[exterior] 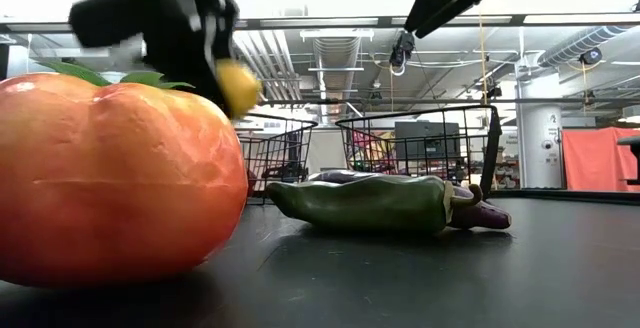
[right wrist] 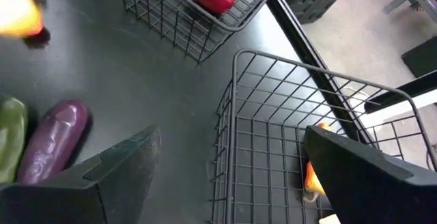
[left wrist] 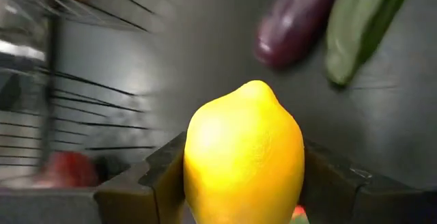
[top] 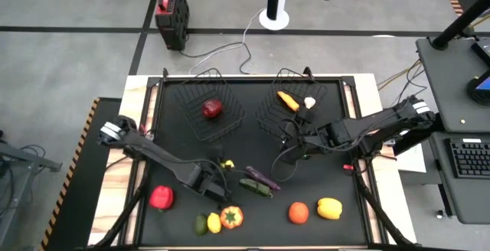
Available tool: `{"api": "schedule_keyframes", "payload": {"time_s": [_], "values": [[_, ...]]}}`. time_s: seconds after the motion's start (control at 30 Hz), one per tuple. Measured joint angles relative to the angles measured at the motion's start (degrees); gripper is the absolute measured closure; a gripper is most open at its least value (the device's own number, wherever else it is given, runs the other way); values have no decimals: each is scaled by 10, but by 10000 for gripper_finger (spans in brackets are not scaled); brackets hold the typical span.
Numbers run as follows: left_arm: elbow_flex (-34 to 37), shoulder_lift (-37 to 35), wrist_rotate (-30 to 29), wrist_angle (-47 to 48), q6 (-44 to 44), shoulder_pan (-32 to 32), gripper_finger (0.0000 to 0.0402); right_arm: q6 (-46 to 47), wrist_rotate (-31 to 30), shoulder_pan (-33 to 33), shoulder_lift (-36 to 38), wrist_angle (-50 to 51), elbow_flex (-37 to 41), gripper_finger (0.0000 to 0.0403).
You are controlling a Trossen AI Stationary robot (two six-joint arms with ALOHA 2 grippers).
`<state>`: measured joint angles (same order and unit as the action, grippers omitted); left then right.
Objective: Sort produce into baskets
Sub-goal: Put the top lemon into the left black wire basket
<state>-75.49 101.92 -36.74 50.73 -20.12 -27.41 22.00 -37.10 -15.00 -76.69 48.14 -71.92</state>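
We note the left gripper (left wrist: 239, 183) clamped on the lemon (left wrist: 244, 156), lifted mid-worktop near the eggplant (top: 262, 177). Rounded skin could slip during carry toward the baskets (top: 212, 105). Right gripper (top: 300, 138) gapes wide, empty, beside the right basket.

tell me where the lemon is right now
The lemon sits between the left gripper fingers, lifted off the table near its middle, just in front of the left basket and beside the eggplant.
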Motion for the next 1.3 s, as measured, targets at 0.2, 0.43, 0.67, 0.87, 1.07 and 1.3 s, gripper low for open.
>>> {"api": "schedule_keyframes", "payload": {"time_s": [0.2, 0.43, 0.67, 0.87, 1.07, 1.3], "values": [[-25, -90, -75, 64, 39, 15, 196, 5, 0, 0, 0, -5, 1, 48], [-21, -223, -69, 74, 91, 116, 196, 5, 0, 0, 0, -9, 2, 48], [-6, -290, 56, 72, 122, 310, 196, 5, 0, 0, 0, -11, 2, 48], [27, -276, 230, 73, 131, 490, 195, 5, 0, 0, 0, -14, 2, 48], [54, -228, 318, 73, 148, 597, 195, 5, 0, 0, 0, -16, 2, 49], [52, -166, 324, 69, 166, 604, 195, 11, 1, 0, 0, -17, 4, 48]]}}
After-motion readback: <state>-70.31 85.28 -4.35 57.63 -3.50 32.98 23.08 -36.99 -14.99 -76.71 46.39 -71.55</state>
